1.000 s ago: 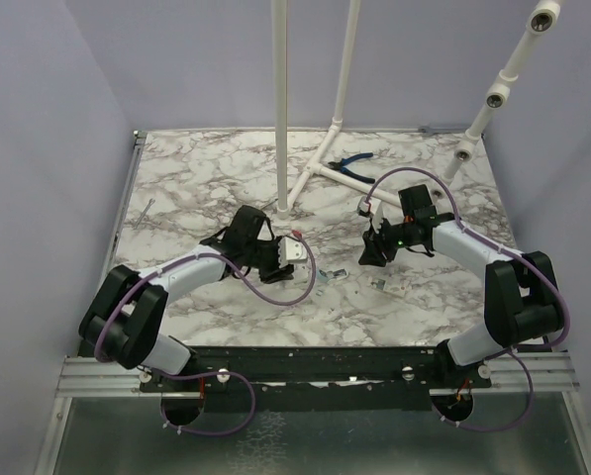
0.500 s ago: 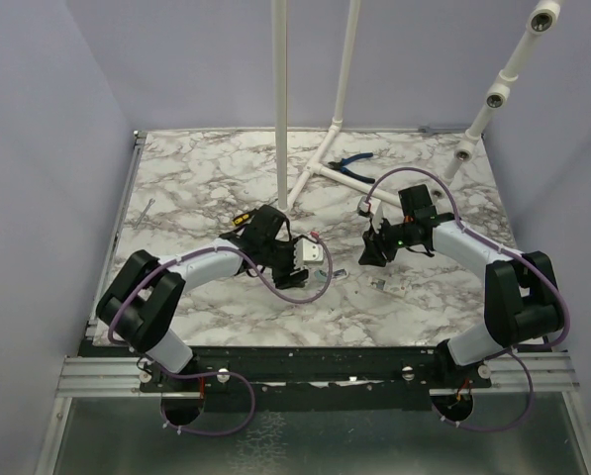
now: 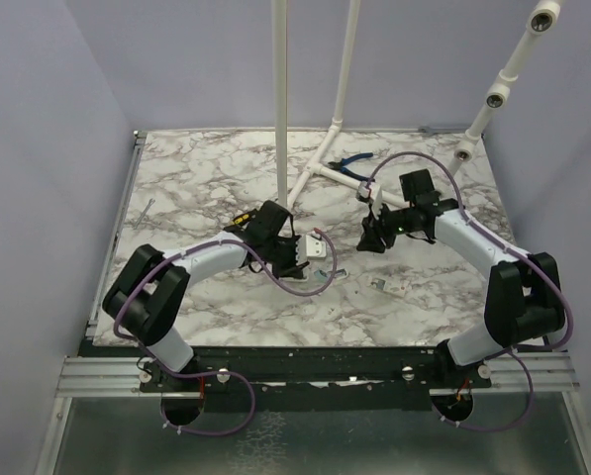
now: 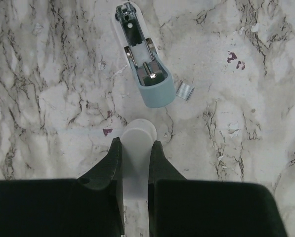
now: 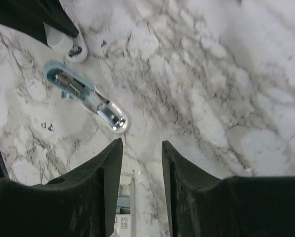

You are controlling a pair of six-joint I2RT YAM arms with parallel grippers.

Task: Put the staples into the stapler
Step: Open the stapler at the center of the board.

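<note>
The stapler [image 4: 143, 66] is pale blue-green and lies opened on the marble, its silvery metal channel facing up. A short strip of staples [image 4: 185, 91] rests right beside its blunt end. My left gripper [image 4: 136, 148] sits just short of that end, shut on a white rounded plastic piece [image 4: 138, 136]. In the right wrist view the stapler [image 5: 83, 93] lies ahead and to the left of my right gripper [image 5: 141, 148]. That gripper hangs open above the table with nothing between its fingers. In the top view the left gripper [image 3: 313, 249] and right gripper [image 3: 371, 237] face each other mid-table.
A small white staple box [image 5: 121, 217] lies under the right gripper, seen from above as the box [image 3: 394, 285]. A white pipe frame [image 3: 320, 168] stands at the back with blue pliers [image 3: 349, 163] beside it. A yellow-handled screwdriver [image 3: 244, 220] lies by the left arm.
The left gripper moved right toward the stapler, then closed on the white piece. The right gripper lifted back slightly, its opening unchanged.
</note>
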